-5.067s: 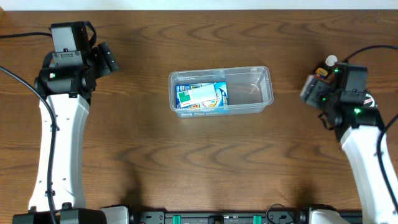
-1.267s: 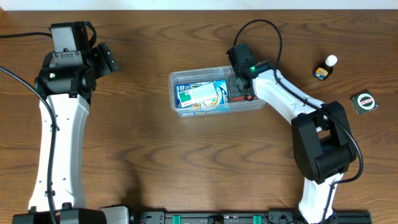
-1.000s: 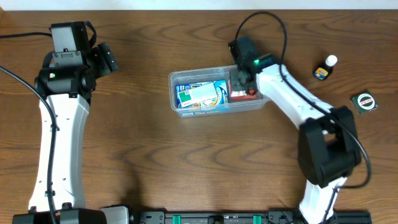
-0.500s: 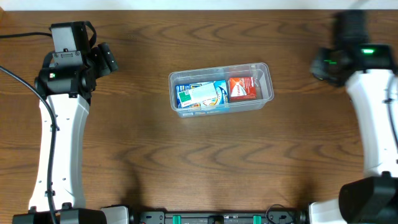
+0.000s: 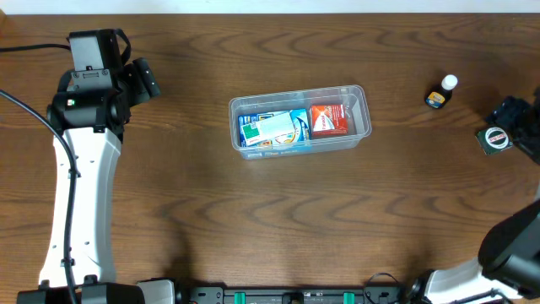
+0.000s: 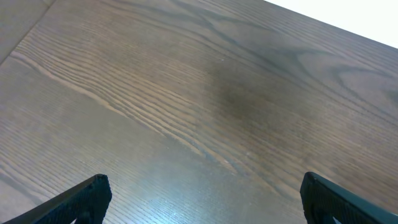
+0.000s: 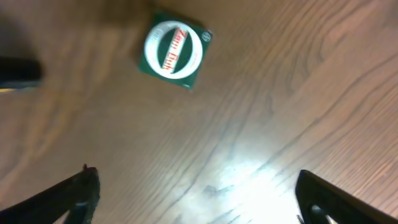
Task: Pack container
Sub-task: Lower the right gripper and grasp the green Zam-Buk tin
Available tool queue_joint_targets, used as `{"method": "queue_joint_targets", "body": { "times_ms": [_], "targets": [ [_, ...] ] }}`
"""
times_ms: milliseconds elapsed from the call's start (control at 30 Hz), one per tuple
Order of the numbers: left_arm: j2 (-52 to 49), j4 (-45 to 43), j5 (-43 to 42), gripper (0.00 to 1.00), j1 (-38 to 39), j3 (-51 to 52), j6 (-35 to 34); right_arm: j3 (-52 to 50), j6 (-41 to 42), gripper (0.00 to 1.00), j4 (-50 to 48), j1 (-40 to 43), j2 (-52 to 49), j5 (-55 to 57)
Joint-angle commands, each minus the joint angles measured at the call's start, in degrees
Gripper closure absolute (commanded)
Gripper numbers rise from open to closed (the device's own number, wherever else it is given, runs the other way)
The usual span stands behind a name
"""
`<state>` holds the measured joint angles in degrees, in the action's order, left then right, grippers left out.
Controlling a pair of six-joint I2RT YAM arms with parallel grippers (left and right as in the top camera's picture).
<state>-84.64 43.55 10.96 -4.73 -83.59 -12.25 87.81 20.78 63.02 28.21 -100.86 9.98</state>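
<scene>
Sitting at the middle of the brown wooden bench, the clear rectangular plastic container holds a blue-and-white carton in its left part and a red box just beside it on the right. The left claw hangs over bare wood towards the far left corner, its fingers spread wide. The right claw, fingers equally apart, hovers at the right edge near a green square box of balm, with a small white-capped bottle close by.

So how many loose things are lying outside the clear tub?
2: a small bottle right of the tub, and a green square item near the right edge.
</scene>
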Motion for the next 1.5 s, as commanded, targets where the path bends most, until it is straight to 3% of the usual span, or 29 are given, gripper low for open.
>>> {"method": "queue_joint_targets", "body": {
  "times_ms": [0, 467, 1300, 1467],
  "targets": [
    [-0.02, 0.17, 0.87, 0.02, -0.13, -0.2, -0.74, -1.7, -0.5, 0.01, -1.05, 2.05, -2.71, -3.43],
    [-0.02, 0.17, 0.87, 0.02, -0.13, -0.2, -0.74, -2.43, 9.51, 0.01, -12.02, 3.76, -10.36, -7.26],
    [-0.02, 0.17, 0.9, 0.02, -0.13, -0.2, -0.74, -2.43, 9.81, 0.01, -23.3, 4.13, -20.26, -8.92],
    [-0.02, 0.17, 0.87, 0.02, -0.13, -0.2, -0.74, -2.47, 9.62, 0.08, -23.06, 4.15, -21.18, -7.67]
  ]
}}
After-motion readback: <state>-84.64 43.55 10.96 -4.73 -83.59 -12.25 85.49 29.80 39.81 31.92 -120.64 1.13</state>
